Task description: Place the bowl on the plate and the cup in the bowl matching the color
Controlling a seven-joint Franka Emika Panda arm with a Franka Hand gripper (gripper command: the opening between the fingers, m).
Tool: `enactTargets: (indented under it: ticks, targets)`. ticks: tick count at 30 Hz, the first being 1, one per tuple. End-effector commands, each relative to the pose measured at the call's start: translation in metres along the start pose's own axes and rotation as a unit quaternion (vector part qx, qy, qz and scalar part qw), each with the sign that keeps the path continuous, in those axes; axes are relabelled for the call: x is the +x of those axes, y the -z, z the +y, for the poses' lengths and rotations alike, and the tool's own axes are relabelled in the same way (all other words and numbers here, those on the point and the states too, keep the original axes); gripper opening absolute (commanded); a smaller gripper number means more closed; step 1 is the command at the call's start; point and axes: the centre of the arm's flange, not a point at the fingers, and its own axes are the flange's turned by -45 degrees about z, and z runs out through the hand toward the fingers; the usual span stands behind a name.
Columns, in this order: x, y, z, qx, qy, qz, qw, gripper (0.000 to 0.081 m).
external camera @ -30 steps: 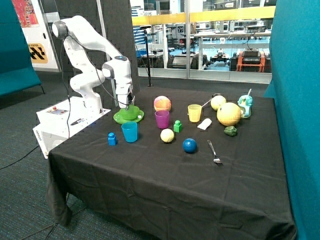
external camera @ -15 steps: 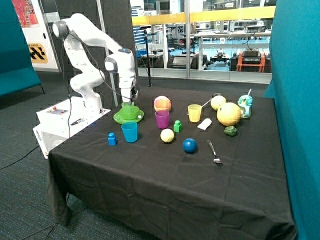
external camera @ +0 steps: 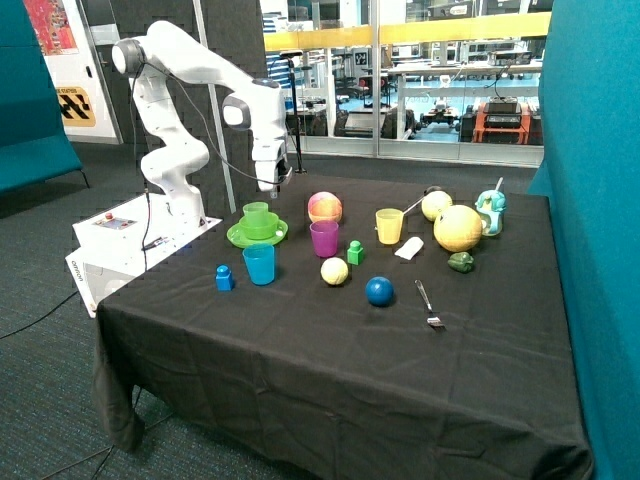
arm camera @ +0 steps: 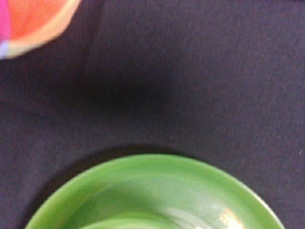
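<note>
**Green set stacked, arm lifted above it**

On the black tablecloth the green plate lies near the corner closest to the robot base. The green bowl sits on this plate, and the green cup stands upright in the bowl, so all three green things make one stack. The gripper hangs in the air above the stack and a little toward the back of the table, touching nothing; it holds nothing, but whether its fingers are wide or narrow I cannot tell (they are too small in the outside view, and the wrist view does not show them).

In the wrist view the rim of the plate shows with dark cloth beyond it, and part of the orange-pink ball is at one corner.

In front of the stack stand a blue cup and a small blue block. The purple cup and the yellow cup are farther along the table, well apart from the green stack.
</note>
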Motion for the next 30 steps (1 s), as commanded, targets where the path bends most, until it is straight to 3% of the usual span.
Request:
enactTargets:
  ticks: [1, 17, 28, 30]
  targets:
    - [0.018, 0.023, 0.004, -0.00062, -0.023, -0.0017, 0.9997, 0.0673]
    - [-0.008, 0.033, 0.026, -0.00070, -0.071, -0.0017, 0.9975, 0.0646]
    - [-0.007, 0.029, 0.036, -0.00069, -0.064, -0.0017, 0.9980, 0.0634]
    - [-0.004, 0.029, 0.037, -0.00068, -0.060, -0.0017, 0.9982, 0.0662]
